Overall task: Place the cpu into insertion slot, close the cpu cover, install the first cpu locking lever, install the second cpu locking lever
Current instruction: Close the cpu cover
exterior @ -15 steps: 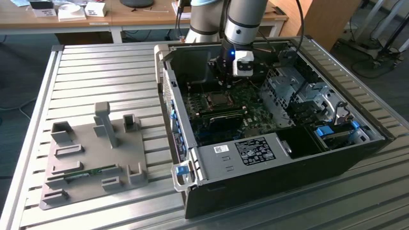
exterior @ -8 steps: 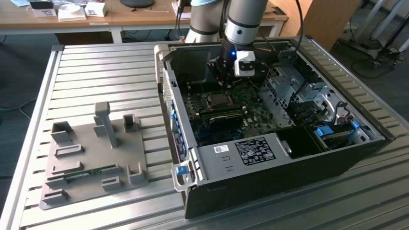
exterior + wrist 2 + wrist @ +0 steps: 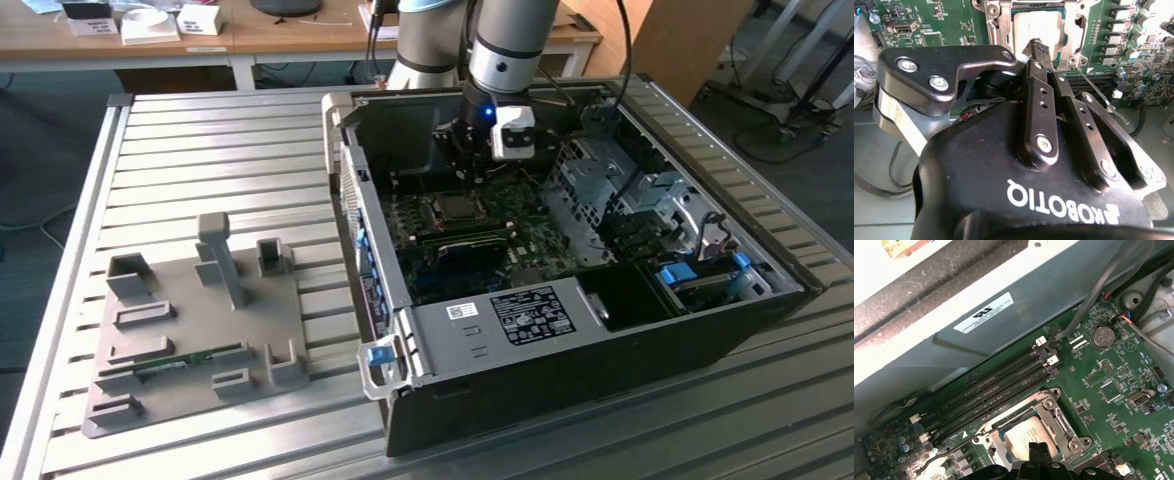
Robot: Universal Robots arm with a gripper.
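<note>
We start with the slatted metal worktop [image 3: 200, 150]. An open computer case [image 3: 574, 330] lies on its side on it, taking up the half toward the edge on the exterior view's right. The arm [image 3: 514, 40] comes down from the far edge into the case's open top. A grey fixture tray [image 3: 187, 330] sits near the worktop's front corner on the exterior view's left, and a green memory stick [image 3: 174, 362] lies in one of its slots.

Inside the case the green motherboard [image 3: 1104, 405] covers the floor. The hand [image 3: 1036, 47] hangs just over the processor socket, near the middle of the board. Its two black fingers [image 3: 1040, 100] meet at the tips, and we see nothing gripped between them. In the first wrist view the same tips [image 3: 1036, 447] point down at the socket.

Four dark memory slots [image 3: 989, 390] run alongside the socket, between it and the case wall. The cpu cover [image 3: 1056, 420] lies flat on the socket, its square opening framing the chip. The cpu [image 3: 1049, 25] is seated in the slot, with its silver-grey top directly beneath the fingertips. We cannot tell whether they touch it.

A thin locking lever [image 3: 1101, 97] runs slantwise just beside the socket, and we cannot tell whether it is latched. A coin battery [image 3: 1100, 336] sits well apart from the socket, near a bundle of cables.
</note>
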